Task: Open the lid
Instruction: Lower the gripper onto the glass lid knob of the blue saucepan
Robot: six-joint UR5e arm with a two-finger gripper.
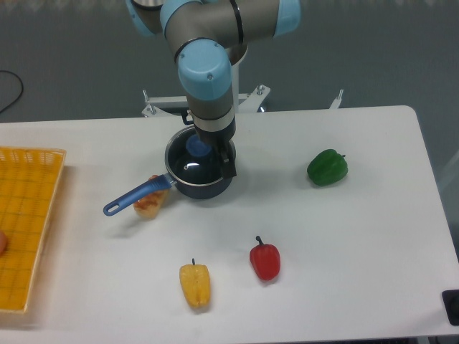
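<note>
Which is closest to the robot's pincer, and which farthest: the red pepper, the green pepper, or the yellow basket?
The pincer hangs over the saucepan's lid.
1. Red pepper, in front, slightly right.
2. Green pepper, to the right; nearly as close.
3. Yellow basket, far left edge.

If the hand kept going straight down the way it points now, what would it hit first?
Most likely the lid on the saucepan, near its blue knob. The hand hangs directly above it; its fingers are hidden, so the gap is unclear.

End effector (208,147) over lid (195,159)
</note>
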